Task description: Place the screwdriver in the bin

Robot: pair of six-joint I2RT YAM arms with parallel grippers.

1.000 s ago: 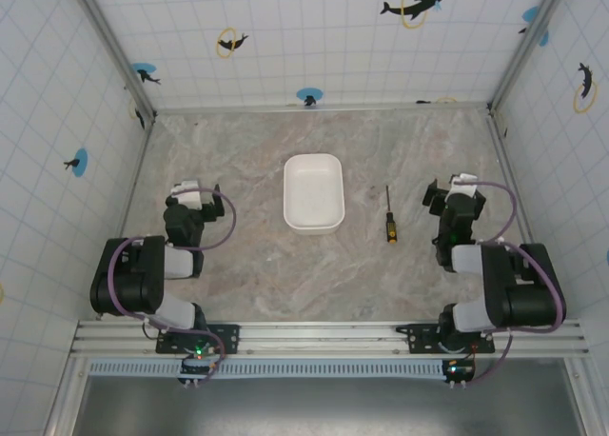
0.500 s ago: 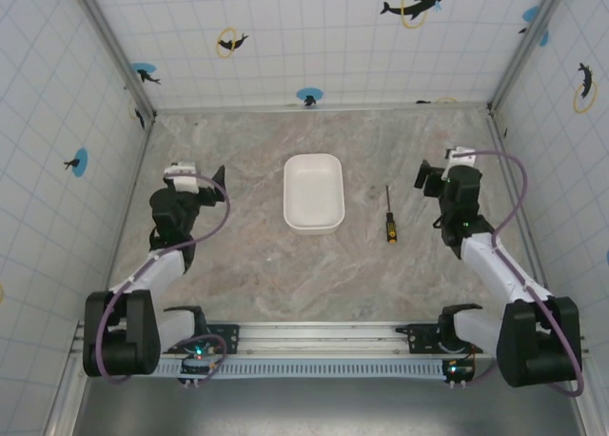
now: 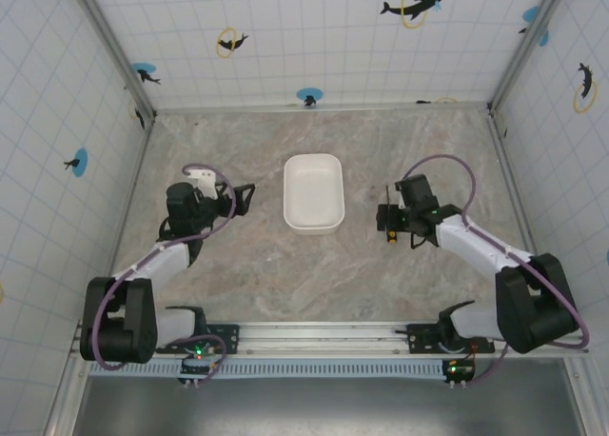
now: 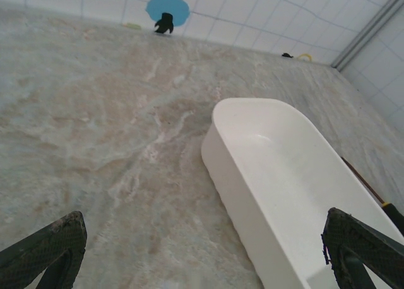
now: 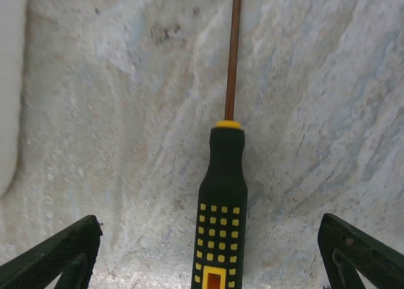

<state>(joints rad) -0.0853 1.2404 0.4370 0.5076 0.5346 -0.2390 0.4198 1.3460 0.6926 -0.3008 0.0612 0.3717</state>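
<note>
Hovering with fingers apart over the screwdriver [image 5: 222,194] — which lies between the bin [image 3: 312,192] and the bench's right edge — the right end effector [image 3: 387,217] looks set to grasp; next, lower squarely and close on it.

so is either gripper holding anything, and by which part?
Nothing held. Right gripper open astride the screwdriver handle, not touching; left gripper open by the bin.

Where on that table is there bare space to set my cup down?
The table is bare between the bin and the back wall, and between the bin and the near rail. Crowded beside the bin: the right end effector, open, straddles the screwdriver; the left end effector is on the other side.
</note>
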